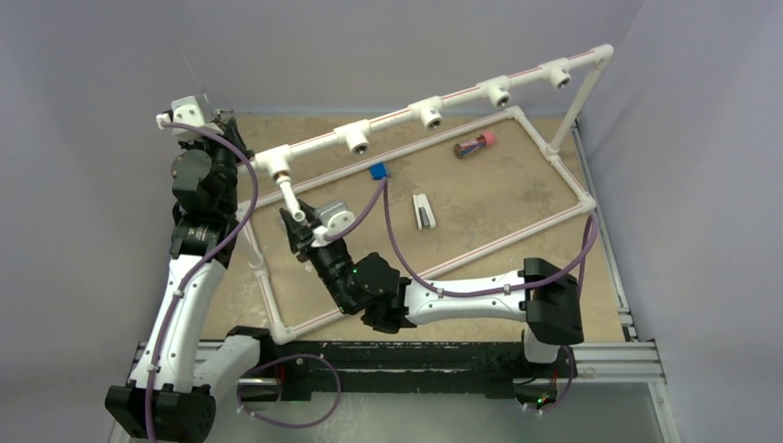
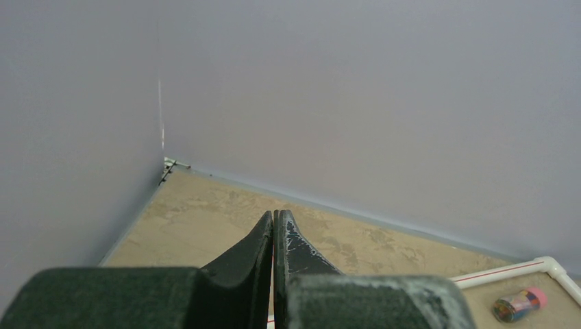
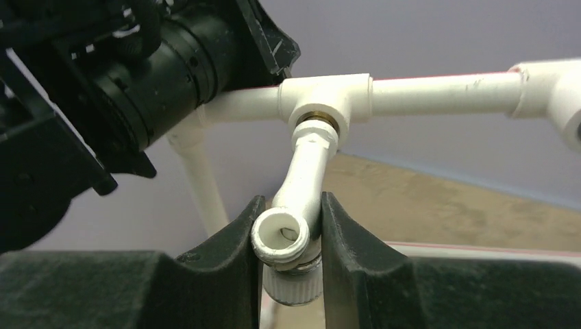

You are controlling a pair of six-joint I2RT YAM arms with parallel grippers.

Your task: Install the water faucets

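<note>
A white water faucet (image 1: pixel 290 197) with a curved spout and ribbed knob hangs from the leftmost T fitting (image 1: pixel 275 162) of the raised white pipe rail (image 1: pixel 462 95). In the right wrist view its threaded end sits in the fitting's socket (image 3: pixel 320 103), and the faucet (image 3: pixel 296 205) runs down between my fingers. My right gripper (image 1: pixel 300 231) (image 3: pixel 288 236) is shut on the faucet near its open spout and knob. My left gripper (image 2: pixel 274 223) is shut and empty, raised by the rail's left end (image 1: pixel 189 111), facing the back wall.
Four more T fittings (image 1: pixel 356 138) (image 1: pixel 429 113) (image 1: pixel 499 90) hang along the rail, sockets showing. On the tan table (image 1: pixel 517 203) inside a white pipe frame (image 1: pixel 563 175) lie a blue piece (image 1: pixel 377 171), a flat white-and-black piece (image 1: pixel 424 211) and a small tube with a pink cap (image 1: pixel 475 144) (image 2: pixel 521 305).
</note>
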